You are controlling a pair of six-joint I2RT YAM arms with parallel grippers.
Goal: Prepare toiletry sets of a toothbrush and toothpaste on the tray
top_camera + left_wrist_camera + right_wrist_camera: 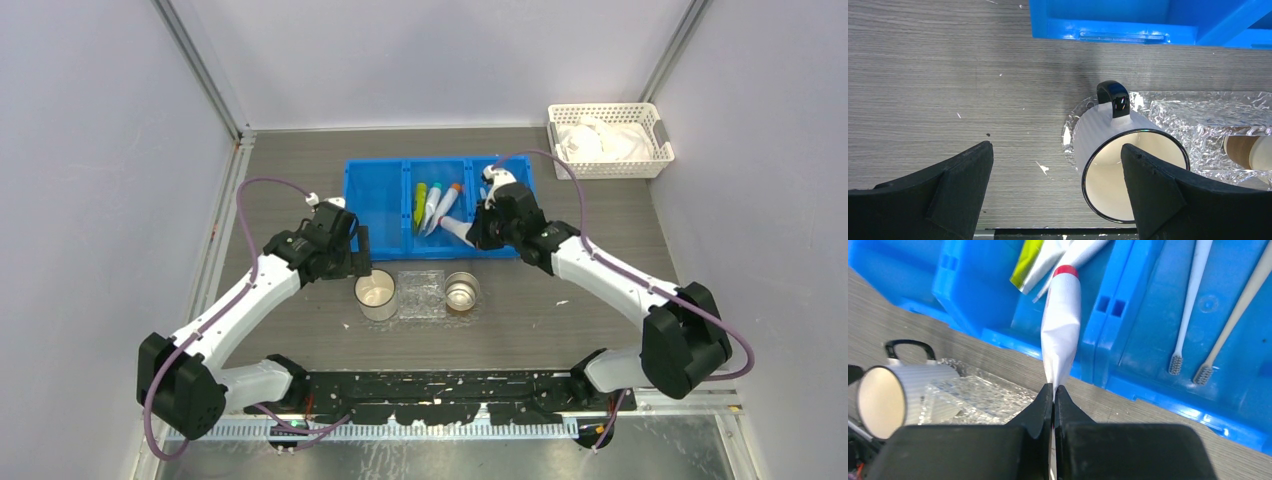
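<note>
A: Where's the toothpaste tube (1062,315)?
B: Over the blue bin (1148,340) wall, right hand (1053,390) pinching its flat tail. Light, soft, probably slippery, so it'll dangle. Left hand (1055,147) gapes wide.

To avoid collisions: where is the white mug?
In the top view, the white mug stands at the clear tray's left edge, near the left hand.

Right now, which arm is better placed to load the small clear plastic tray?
Right: the right gripper is shut on the white, red-capped toothpaste tube near the clear tray. The left gripper hangs open, empty, by the white mug.
</note>
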